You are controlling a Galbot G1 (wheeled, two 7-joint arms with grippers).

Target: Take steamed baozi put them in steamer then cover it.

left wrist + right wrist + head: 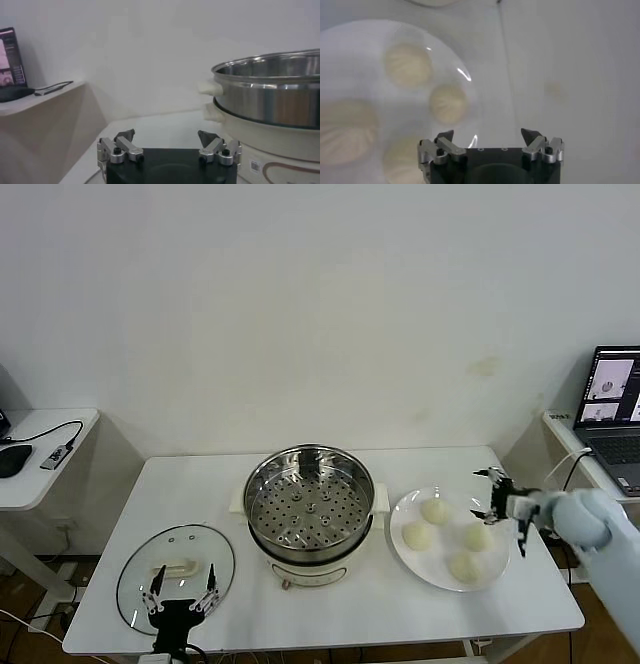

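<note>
The steamer [310, 509] stands uncovered mid-table, its perforated tray bare; it also fills the side of the left wrist view as the steamer [270, 100]. Several steamed baozi [435, 510] lie on a white plate [400, 556] to its right. My right gripper [490, 495] hovers open just past the plate's right rim, holding nothing. The right wrist view shows the baozi [448, 102] and plate [470, 82] beyond the open right gripper [488, 134]. The glass cover [176, 572] lies flat at the front left. My left gripper [182, 593] stands open at the cover's near edge, also shown as the left gripper [166, 135].
A laptop [612, 399] sits on a side desk at the right, close to my right arm. Another side table [40, 454] on the left carries a mouse and a cable. The white wall runs behind the table.
</note>
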